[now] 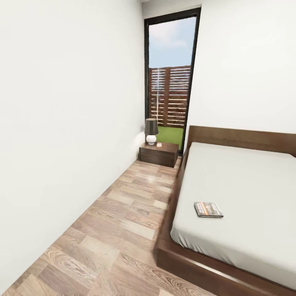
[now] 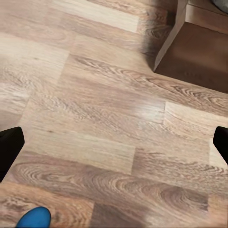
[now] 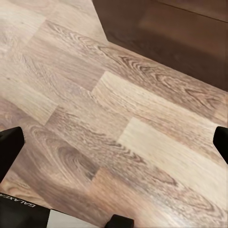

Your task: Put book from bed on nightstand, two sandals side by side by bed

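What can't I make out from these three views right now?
- Sandal, left wrist view: a blue tip, cut off by the frame edge; the second one unlocated.
- Book, head view: cover lettering too small.
- Nightstand, head view: small pale item by the lamp unidentifiable.
- Bed, head view: its far side cut off.

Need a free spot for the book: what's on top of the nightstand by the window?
On the nightstand stand a dark-shaded lamp with a round white base and a small pale object, too small to identify. The glossy top nearer the bed looks bare. The drawers' contents are hidden.
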